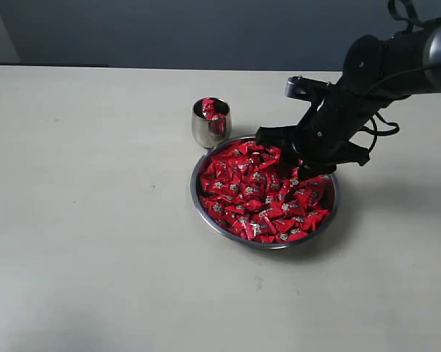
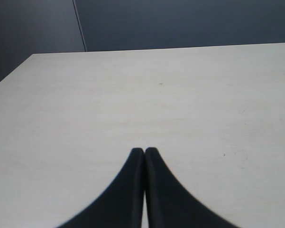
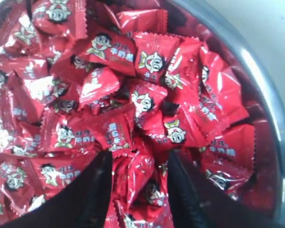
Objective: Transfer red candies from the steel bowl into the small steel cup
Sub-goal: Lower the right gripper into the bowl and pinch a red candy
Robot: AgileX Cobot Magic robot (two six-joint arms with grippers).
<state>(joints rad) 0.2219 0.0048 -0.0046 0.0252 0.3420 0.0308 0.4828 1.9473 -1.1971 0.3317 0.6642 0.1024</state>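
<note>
The steel bowl (image 1: 196,194) sits mid-table, heaped with red candies (image 1: 260,198). Just behind its left rim stands the small steel cup (image 1: 205,132), with a few red candies (image 1: 213,111) inside. My right gripper (image 1: 290,165) is coming down over the far side of the pile. In the right wrist view its fingers (image 3: 140,156) are open above a red candy (image 3: 143,176), close to the bowl's rim (image 3: 264,90). My left gripper (image 2: 144,150) is shut on nothing over bare table and does not show in the exterior view.
The pale table (image 1: 95,220) stretches wide to the left and front of the bowl. A dark wall (image 1: 169,29) runs behind the table's far edge. The right arm (image 1: 396,62) reaches in from the upper right.
</note>
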